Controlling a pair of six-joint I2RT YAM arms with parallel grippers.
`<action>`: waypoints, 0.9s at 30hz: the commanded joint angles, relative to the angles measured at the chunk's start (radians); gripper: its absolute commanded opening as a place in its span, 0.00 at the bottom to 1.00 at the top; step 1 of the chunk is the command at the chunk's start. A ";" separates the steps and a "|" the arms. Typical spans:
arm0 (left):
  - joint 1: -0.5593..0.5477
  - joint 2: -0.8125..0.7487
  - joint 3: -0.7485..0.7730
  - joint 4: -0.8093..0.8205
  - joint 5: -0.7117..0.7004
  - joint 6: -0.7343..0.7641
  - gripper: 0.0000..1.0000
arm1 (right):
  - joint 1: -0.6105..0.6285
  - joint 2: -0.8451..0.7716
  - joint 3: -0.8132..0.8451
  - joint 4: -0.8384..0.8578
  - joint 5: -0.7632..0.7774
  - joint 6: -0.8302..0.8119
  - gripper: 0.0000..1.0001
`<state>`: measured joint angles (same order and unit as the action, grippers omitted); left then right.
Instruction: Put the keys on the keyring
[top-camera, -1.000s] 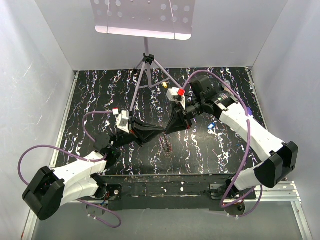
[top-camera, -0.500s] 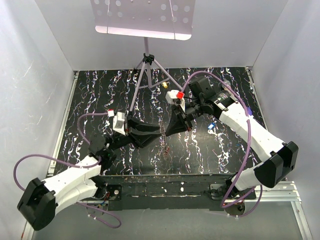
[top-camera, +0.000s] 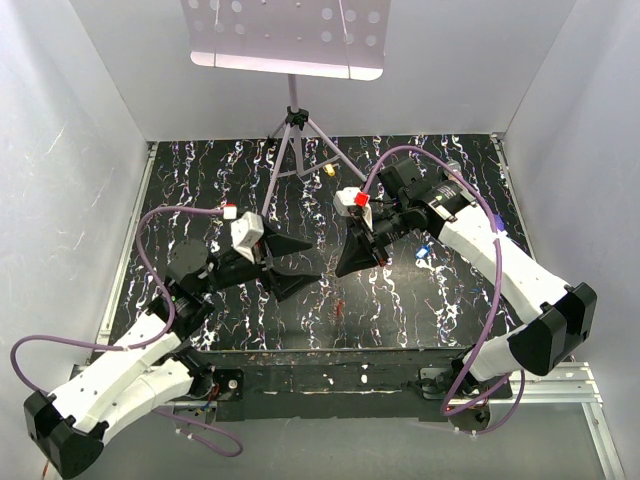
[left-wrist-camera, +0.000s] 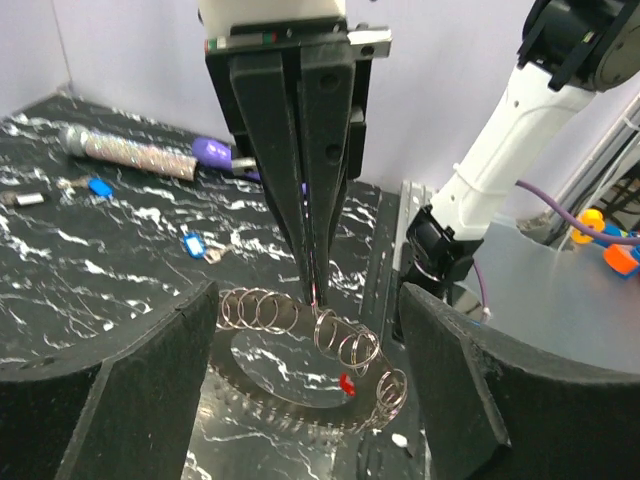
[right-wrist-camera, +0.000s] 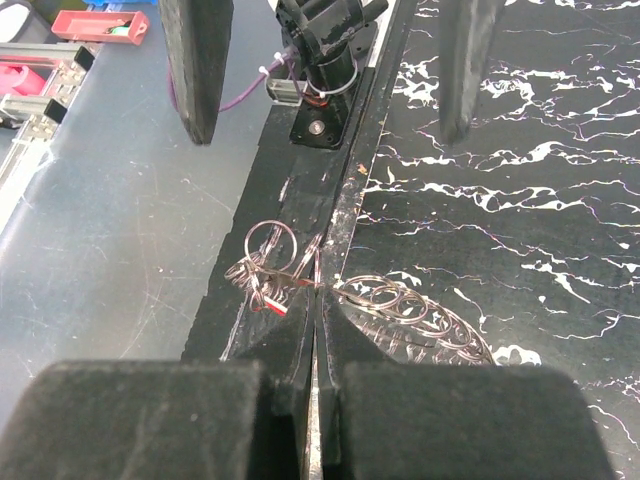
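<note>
Moved: left gripper (top-camera: 318, 264) now is turned a little, fingers spread wide; right gripper (top-camera: 339, 271) pinches thin grey chain-like metal keyring (left-wrist-camera: 262, 310); tiny red-headed metal key (left-wrist-camera: 347, 383) just beside it.

Left arm (top-camera: 130, 365) and right arm (top-camera: 485, 245): white shells, black joints.
Purple cables (top-camera: 165, 211) trail each; the right gripper (left-wrist-camera: 314, 292) has long black tapered fingers.

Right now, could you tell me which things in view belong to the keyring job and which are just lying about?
Belongs to the job:
- keyring, pinched in the shut right gripper
- red key, close by it
- blue key and second blue key, on the table
- left gripper, open

Just lying about:
- glittery tube
- purple pen
- music stand
</note>
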<state>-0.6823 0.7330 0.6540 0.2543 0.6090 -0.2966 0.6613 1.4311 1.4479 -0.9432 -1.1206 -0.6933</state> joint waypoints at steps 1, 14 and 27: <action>0.006 0.049 0.084 -0.231 0.058 0.115 0.72 | 0.000 -0.020 -0.001 -0.009 -0.024 -0.025 0.01; 0.020 0.051 0.016 -0.260 -0.052 0.232 0.30 | 0.000 -0.029 -0.009 -0.002 -0.034 -0.015 0.01; 0.021 0.112 -0.090 0.106 0.087 0.134 0.31 | -0.002 -0.018 -0.003 -0.003 -0.047 -0.009 0.01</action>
<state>-0.6682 0.8406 0.5800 0.2222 0.6296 -0.1215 0.6613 1.4307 1.4418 -0.9440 -1.1213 -0.7040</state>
